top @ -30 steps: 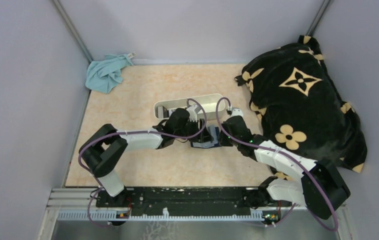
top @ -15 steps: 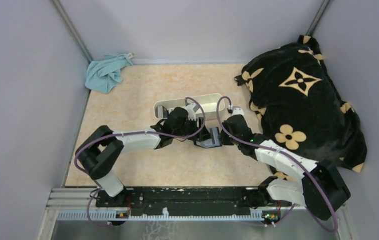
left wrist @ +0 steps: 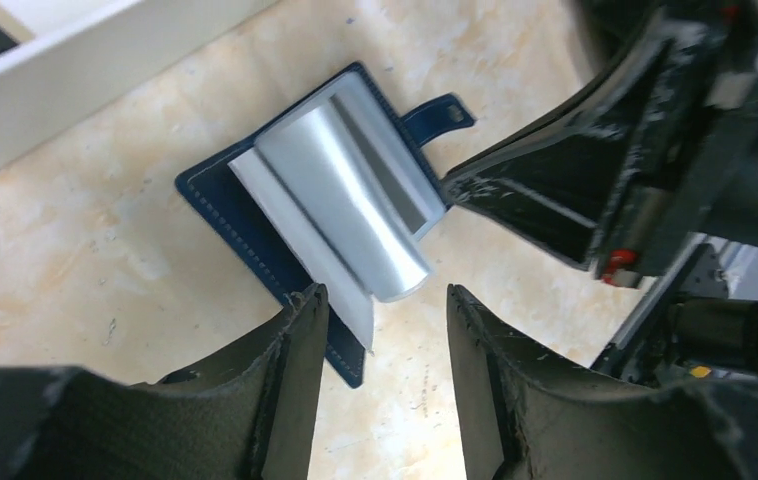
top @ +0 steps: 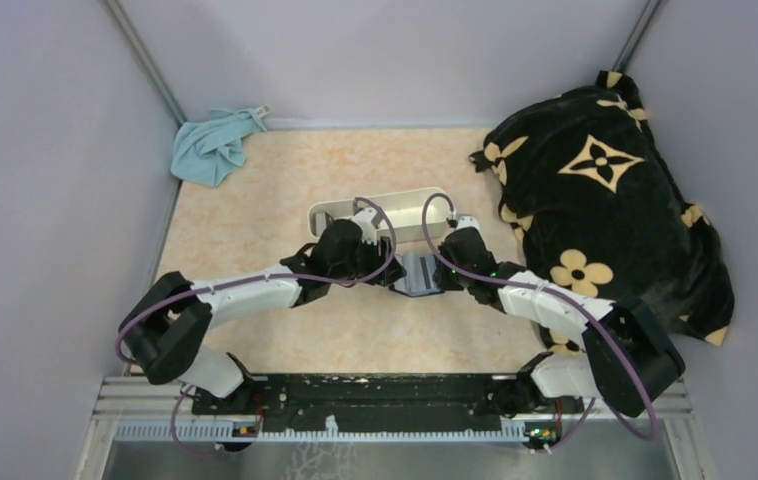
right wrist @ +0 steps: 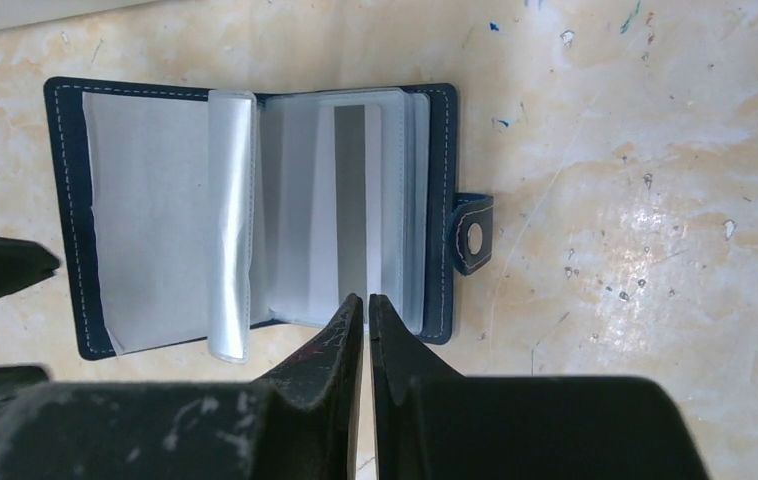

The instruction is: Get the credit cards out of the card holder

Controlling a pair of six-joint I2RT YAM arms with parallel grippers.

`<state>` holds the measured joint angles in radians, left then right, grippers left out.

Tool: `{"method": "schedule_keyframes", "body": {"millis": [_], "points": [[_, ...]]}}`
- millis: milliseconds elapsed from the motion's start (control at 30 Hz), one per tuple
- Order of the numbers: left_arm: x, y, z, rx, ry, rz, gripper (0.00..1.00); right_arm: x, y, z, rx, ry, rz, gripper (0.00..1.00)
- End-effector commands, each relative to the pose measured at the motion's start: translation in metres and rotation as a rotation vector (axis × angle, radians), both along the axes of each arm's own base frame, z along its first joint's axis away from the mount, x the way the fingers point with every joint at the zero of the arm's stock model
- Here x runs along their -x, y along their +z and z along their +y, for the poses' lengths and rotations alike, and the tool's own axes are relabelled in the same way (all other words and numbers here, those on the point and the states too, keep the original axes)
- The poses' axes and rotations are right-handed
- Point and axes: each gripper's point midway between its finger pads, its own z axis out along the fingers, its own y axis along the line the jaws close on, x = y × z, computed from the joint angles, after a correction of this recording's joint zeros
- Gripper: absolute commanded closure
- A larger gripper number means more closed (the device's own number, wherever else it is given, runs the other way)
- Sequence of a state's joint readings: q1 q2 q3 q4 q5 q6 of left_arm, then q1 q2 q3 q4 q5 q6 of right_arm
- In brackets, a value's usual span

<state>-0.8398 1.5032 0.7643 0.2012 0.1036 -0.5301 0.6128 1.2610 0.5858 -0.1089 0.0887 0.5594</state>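
Observation:
The card holder (top: pixel 416 273), a navy wallet, lies open and flat between my two grippers. In the right wrist view its navy cover (right wrist: pixel 63 200) frames clear plastic sleeves, and a grey credit card (right wrist: pixel 351 200) shows inside the right-hand sleeve. The snap tab (right wrist: pixel 472 234) sticks out to the right. My right gripper (right wrist: pixel 366 300) is shut, its tips at the near edge of that sleeve stack; I cannot tell whether they pinch anything. My left gripper (left wrist: pixel 385 300) is open, its jaws over the corner of the holder (left wrist: pixel 210 195), with one loose sleeve (left wrist: pixel 355 210) curling up.
A long white tray (top: pixel 380 211) stands just behind the holder; its wall shows in the left wrist view (left wrist: pixel 75 70). A teal cloth (top: pixel 213 146) lies at the back left. A black flowered blanket (top: pixel 605 200) fills the right side.
The left gripper has shifted a little to the left. The left arm has risen a little.

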Motion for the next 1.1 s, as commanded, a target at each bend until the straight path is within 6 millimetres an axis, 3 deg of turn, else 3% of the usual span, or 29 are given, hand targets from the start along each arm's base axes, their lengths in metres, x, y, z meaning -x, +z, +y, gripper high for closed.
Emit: {"method": "schedule_keyframes", "body": {"millis": [0, 67, 133, 267, 433, 567, 767, 1067], "points": [[-0.001, 0.048, -0.021, 0.129, -0.064, -0.061, 0.47, -0.026, 0.035, 0.007, -0.056, -0.034, -0.108, 0.98], [0.000, 0.063, -0.036, 0.213, -0.097, -0.055, 0.46, -0.027, 0.045, -0.003, -0.115, -0.074, -0.129, 1.00], [-0.002, 0.070, -0.051, 0.258, -0.131, -0.037, 0.37, -0.026, 0.053, -0.018, -0.173, -0.115, -0.148, 1.00], [-0.015, 0.057, -0.082, 0.264, -0.177, 0.016, 0.21, -0.022, 0.057, -0.048, -0.144, -0.175, -0.162, 1.00], [-0.031, 0.024, -0.099, 0.230, -0.156, 0.067, 0.26, -0.012, 0.055, -0.058, -0.128, -0.187, -0.157, 1.00], [-0.029, 0.007, -0.092, 0.189, -0.139, 0.086, 0.32, -0.008, 0.051, -0.061, -0.124, -0.191, -0.150, 1.00], [-0.014, -0.017, -0.059, 0.084, -0.103, 0.096, 0.33, -0.010, 0.045, -0.054, -0.134, -0.162, -0.135, 1.00], [0.005, -0.024, -0.038, 0.078, -0.081, 0.131, 0.33, -0.021, 0.044, -0.030, -0.182, -0.081, -0.095, 1.00]]}}
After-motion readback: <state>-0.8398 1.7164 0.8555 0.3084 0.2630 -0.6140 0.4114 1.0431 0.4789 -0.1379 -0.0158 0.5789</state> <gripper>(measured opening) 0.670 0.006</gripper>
